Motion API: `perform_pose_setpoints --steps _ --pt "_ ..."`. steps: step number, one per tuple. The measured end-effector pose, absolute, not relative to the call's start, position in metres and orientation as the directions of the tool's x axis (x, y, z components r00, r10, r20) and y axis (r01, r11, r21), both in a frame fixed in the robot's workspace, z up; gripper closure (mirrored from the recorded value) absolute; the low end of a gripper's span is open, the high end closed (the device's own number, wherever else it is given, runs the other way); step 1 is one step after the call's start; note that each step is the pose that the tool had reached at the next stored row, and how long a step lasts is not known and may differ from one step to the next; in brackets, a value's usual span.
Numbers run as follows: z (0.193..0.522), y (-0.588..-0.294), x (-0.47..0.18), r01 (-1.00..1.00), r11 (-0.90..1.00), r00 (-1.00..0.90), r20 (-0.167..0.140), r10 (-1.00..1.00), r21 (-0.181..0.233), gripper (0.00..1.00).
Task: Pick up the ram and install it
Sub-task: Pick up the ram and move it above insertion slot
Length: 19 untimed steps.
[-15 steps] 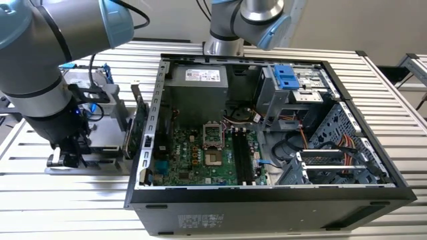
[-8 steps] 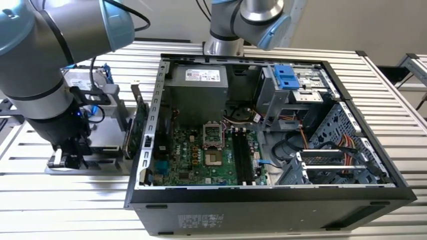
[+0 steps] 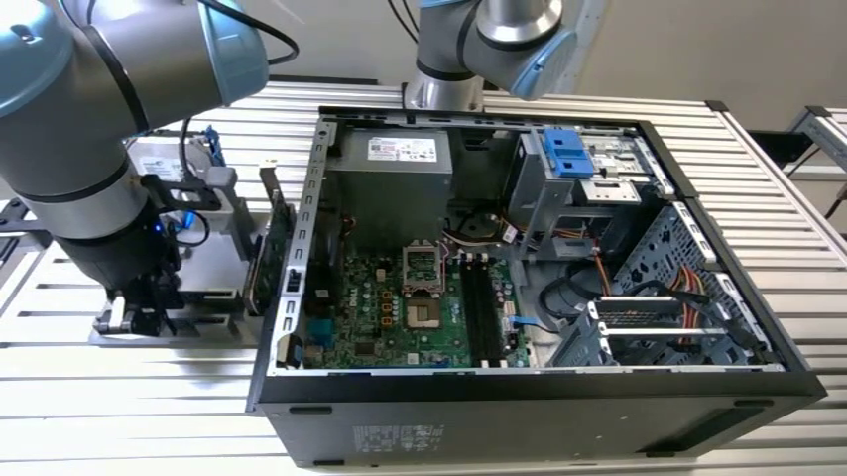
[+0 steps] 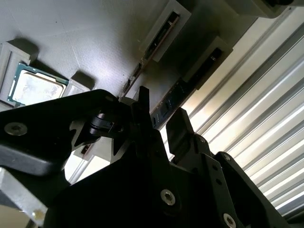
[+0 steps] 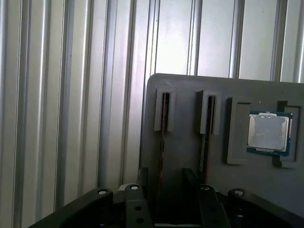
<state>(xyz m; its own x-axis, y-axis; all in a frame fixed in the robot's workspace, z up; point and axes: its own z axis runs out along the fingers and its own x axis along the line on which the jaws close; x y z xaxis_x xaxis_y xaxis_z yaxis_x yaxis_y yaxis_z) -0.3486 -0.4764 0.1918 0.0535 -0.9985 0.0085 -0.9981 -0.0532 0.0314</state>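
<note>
In both wrist views the ram (image 5: 162, 128) (image 4: 178, 92) stands on edge in a slot of a grey holder tray (image 5: 185, 90) (image 4: 85, 38). It is a thin dark stick. My gripper (image 5: 168, 190) (image 4: 159, 121) is open and lowered over it, one black finger on each side of the stick's near end. A narrow gap shows beside the stick. In the exterior view the gripper (image 3: 133, 315) hangs over the tray at that view's left, outside the open computer case (image 3: 530, 397). The dark memory slots (image 3: 483, 307) lie on the case's motherboard.
A second stick (image 5: 206, 137) (image 4: 159, 33) fills the neighbouring slot. A processor chip (image 5: 268, 133) (image 4: 35, 88) sits in a pocket of the same tray. A green card (image 3: 282, 248) stands on edge between tray and case. The table is ribbed metal (image 5: 57, 95).
</note>
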Motion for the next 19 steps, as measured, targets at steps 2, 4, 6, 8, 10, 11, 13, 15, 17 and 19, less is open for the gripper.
perform_pose_setpoints --steps 2,4,6,8,10,11,13,15,17,19 --pt "0.1917 -0.4764 -0.3486 -0.998 -0.053 0.054 0.008 -0.999 0.031 0.00" --pt "0.1917 -0.4764 -0.3486 -0.998 -0.053 0.054 0.008 -0.999 0.031 0.00" --pt "0.1917 -0.4764 -0.3486 -0.998 -0.053 0.054 0.008 -0.999 0.031 1.00" --pt "0.1917 -0.4764 -0.3486 -0.998 -0.053 0.054 0.008 -0.999 0.031 1.00" --pt "0.1917 -0.4764 -0.3486 -0.998 -0.053 0.054 0.008 -0.999 0.031 1.00" --pt "0.1917 -0.4764 -0.3486 -0.998 -0.053 0.053 0.008 -0.999 0.031 1.00" --pt "0.1917 -0.4764 -0.3486 -0.998 -0.053 0.053 0.008 -0.999 0.031 1.00" --pt "0.1917 -0.4764 -0.3486 -0.998 -0.053 0.054 0.008 -0.999 0.032 1.00" --pt "0.1917 -0.4764 -0.3486 -0.998 -0.053 0.054 0.008 -0.999 0.032 1.00" --pt "0.1917 -0.4764 -0.3486 -0.998 -0.053 0.053 0.008 -0.999 0.032 1.00"
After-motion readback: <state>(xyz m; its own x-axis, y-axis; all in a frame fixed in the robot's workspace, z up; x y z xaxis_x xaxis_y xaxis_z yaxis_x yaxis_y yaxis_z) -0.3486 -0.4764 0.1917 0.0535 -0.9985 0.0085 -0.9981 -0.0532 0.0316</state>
